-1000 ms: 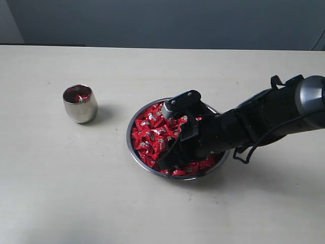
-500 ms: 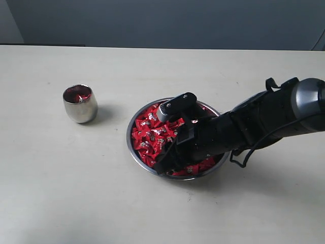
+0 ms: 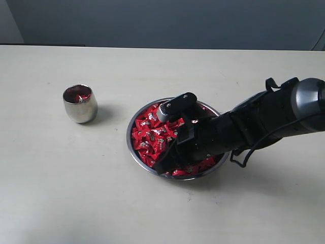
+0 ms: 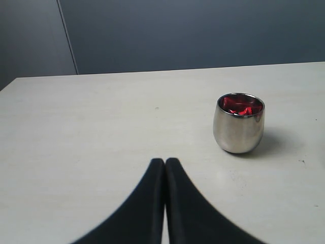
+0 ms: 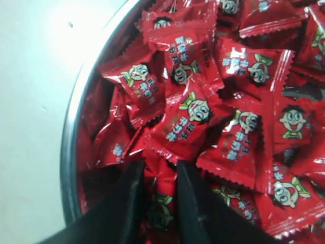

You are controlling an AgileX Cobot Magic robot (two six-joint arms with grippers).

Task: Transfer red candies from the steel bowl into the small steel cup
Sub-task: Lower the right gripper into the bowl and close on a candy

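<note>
The steel bowl [image 3: 133,150] sits at the table's middle, heaped with red candies [image 3: 150,133]. My right gripper [image 3: 161,163] reaches down into the near side of the heap. In the right wrist view its black fingers [image 5: 131,195] stand close to the bowl's rim [image 5: 71,152], and the gripper [image 5: 160,178] is shut on one red candy [image 5: 165,203] among the other red candies [image 5: 189,113]. The small steel cup [image 3: 79,104] stands to the left with red candies inside. My left gripper [image 4: 165,163] is shut and empty, short of the cup [image 4: 238,123].
The pale table [image 3: 61,183] stretches all round the bowl and cup. A dark grey wall [image 3: 167,23] runs behind the table's far edge. My right arm [image 3: 264,117] lies across the bowl's right side.
The right gripper has closed on a red candy in the heap over the last second, staying at about the same height. Cup and bowl have not moved.
</note>
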